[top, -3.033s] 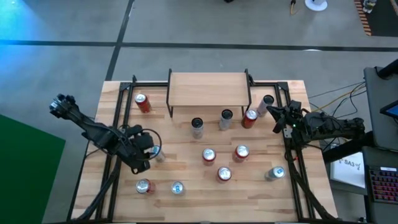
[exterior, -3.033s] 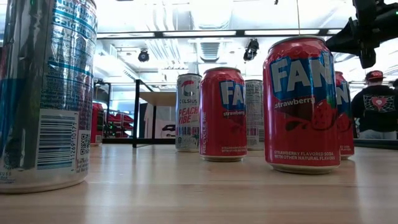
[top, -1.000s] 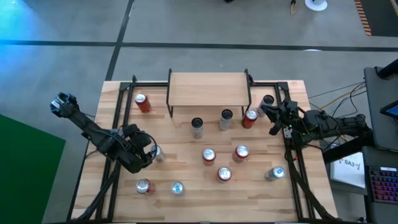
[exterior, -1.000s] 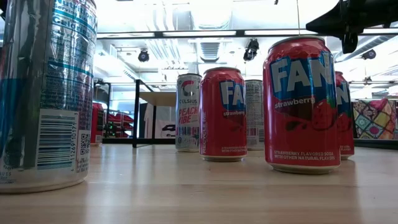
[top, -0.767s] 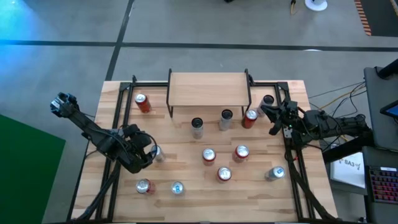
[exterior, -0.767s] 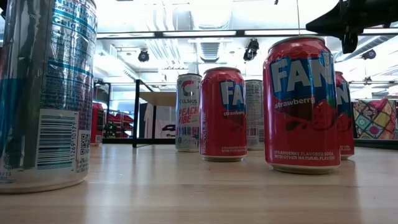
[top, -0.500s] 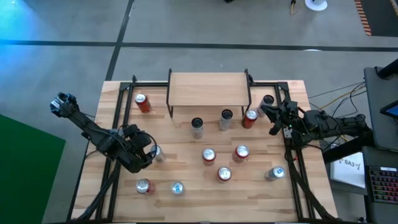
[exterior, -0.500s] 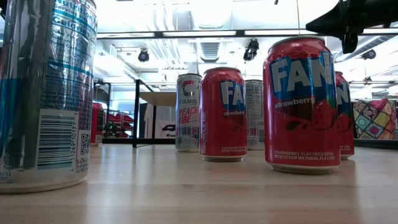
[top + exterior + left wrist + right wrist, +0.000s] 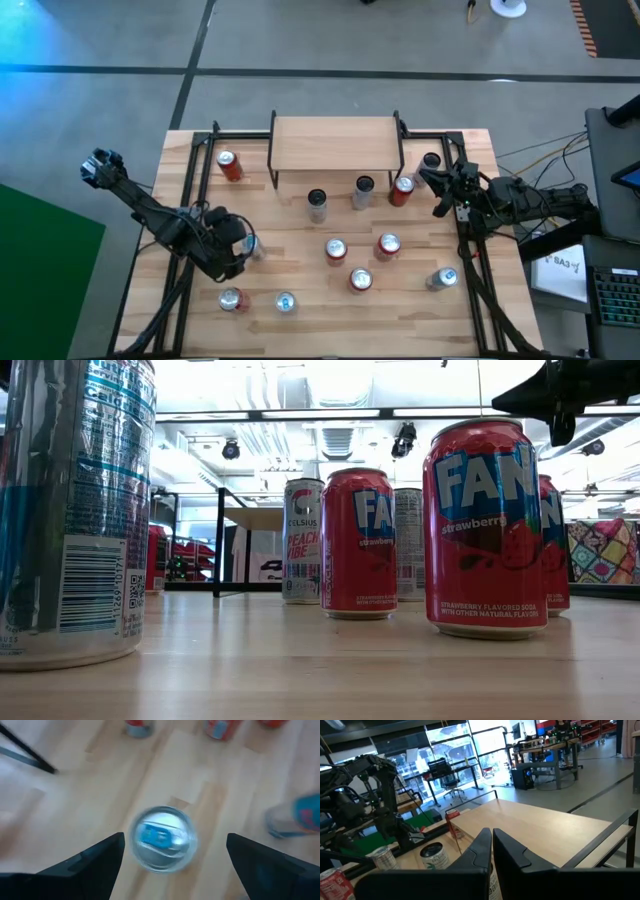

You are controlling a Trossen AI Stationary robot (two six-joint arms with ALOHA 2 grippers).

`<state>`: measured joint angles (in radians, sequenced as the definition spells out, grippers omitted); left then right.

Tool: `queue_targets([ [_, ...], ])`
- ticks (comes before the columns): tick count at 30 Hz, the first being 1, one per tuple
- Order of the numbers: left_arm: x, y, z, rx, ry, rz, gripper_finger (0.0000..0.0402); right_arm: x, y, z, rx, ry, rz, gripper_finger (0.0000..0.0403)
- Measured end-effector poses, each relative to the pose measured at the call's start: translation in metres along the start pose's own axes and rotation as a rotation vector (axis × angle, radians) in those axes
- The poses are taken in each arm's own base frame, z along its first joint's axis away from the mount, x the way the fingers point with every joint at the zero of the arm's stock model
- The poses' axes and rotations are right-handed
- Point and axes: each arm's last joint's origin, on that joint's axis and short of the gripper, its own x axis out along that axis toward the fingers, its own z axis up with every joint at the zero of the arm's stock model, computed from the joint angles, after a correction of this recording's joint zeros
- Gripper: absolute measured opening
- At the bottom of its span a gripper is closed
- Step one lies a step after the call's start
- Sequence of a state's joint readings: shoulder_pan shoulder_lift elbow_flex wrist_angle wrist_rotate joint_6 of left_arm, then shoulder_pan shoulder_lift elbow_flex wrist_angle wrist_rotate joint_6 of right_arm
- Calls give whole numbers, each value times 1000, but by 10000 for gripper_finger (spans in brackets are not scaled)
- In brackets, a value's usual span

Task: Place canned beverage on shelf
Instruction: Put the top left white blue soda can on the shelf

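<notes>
On the table, red cans (image 9: 485, 525) read "FANTA strawberry"; left gripper (image 9: 170, 851) spread above a silver can (image 9: 162, 839); right gripper (image 9: 491, 845) pressed together.

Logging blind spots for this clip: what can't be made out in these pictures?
- Silver can under the left gripper: label blurred in the left wrist view; arm covers it in the high view.
- Shelf: top largely hidden behind cans in the low view.
- Right gripper: its shut fingers block the cans directly ahead.

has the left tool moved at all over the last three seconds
Yes. In the high view the left tool, jaws open, has come down slightly above a silver can.
</notes>
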<state>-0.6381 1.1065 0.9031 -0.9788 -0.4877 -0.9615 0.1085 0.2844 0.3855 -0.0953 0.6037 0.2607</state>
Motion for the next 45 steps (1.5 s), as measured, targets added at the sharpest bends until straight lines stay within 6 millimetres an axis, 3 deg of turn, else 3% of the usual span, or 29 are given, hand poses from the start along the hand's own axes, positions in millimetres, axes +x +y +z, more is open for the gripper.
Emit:
queue_targets([
  [29, 15, 3, -10, 44, -29, 56, 336, 0, 0, 0, 1, 0, 0, 9],
  [45, 40, 5, -26, 10, -82, 41, 333, 0, 0, 0, 0, 0, -1, 9],
])
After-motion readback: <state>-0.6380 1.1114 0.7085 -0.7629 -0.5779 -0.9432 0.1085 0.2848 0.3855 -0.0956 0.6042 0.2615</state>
